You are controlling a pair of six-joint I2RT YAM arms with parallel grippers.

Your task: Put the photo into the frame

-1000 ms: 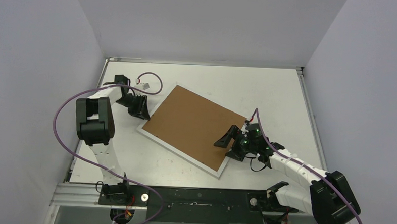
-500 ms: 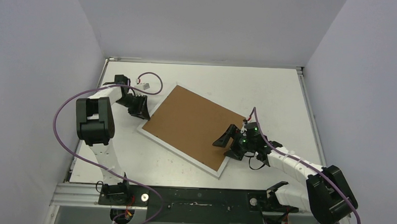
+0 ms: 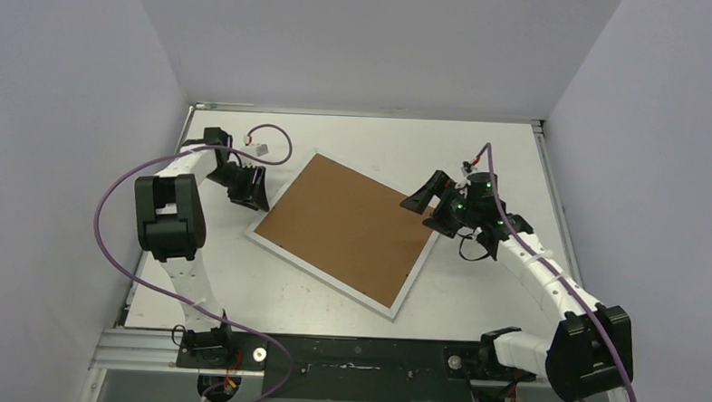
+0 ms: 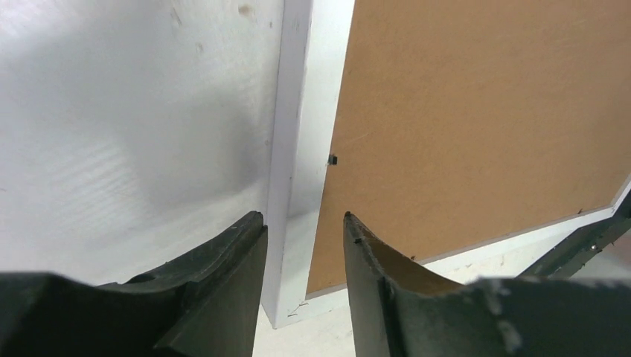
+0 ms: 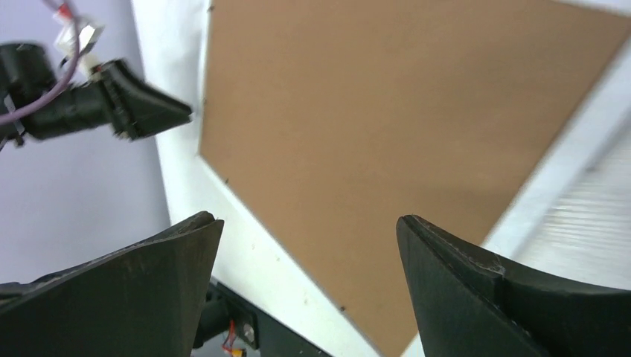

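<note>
While the frame [image 3: 342, 232] lies back-up, we see no photo, so its fitting is unconfirmed; left claw [image 4: 302, 219] narrowly parted, right claw [image 5: 306, 221] wide, both empty.

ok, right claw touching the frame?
Apart. Right wrist view shows the right claw open and well above the frame, most of its brown back visible beneath.

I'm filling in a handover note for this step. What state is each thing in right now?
frame: lying flat on the table, face down, brown back up.
left gripper: open, straddling the frame's white edge near a corner.
right gripper: open wide, holding nothing, raised over the frame's back.
photo: not visible in any view.
</note>
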